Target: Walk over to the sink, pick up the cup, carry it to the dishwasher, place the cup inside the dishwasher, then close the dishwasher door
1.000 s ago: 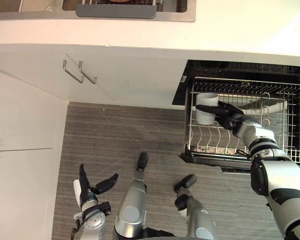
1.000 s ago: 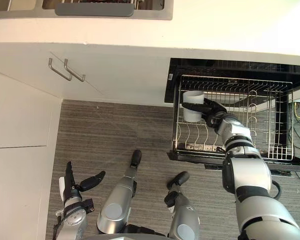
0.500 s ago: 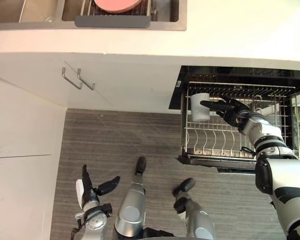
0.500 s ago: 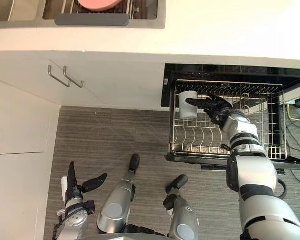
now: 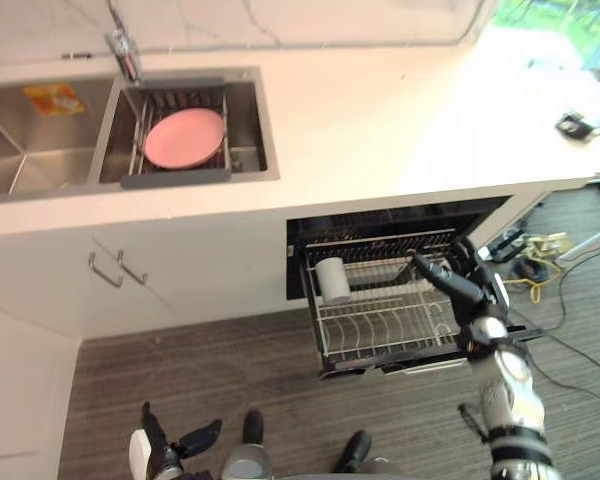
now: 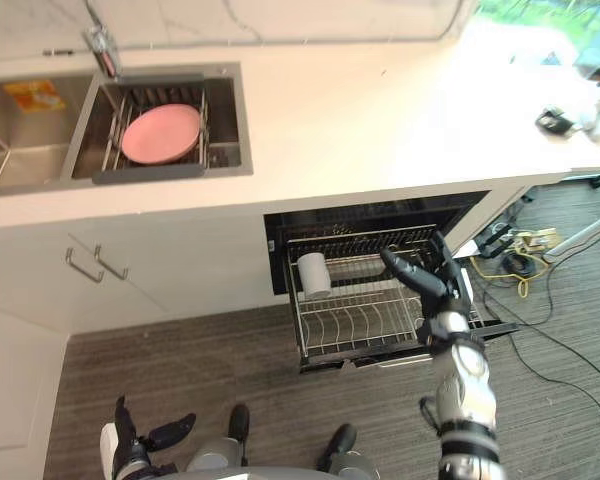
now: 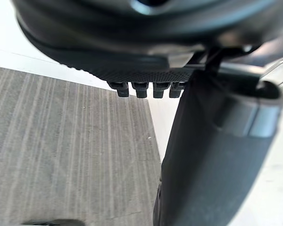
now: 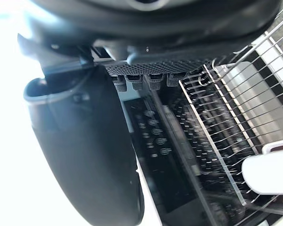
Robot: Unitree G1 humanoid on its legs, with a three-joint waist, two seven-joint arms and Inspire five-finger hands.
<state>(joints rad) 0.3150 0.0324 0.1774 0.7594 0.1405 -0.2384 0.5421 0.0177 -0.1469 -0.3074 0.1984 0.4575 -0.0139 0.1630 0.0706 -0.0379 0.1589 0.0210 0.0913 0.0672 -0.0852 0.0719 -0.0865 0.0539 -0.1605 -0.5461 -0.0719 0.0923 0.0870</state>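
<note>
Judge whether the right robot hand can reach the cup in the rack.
Probably yes: the right robot hand, open, hangs over the pulled-out rack, with nothing between it and the cup.

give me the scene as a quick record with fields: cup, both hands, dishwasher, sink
dishwasher rack: pulled out, dishwasher open
cup: white, in the rack's far left corner
right robot hand: open, over the rack's right part, clear of the cup, holds nothing
left robot hand: open, hanging low, idle
sink: pink plate lies in its right basin
</note>
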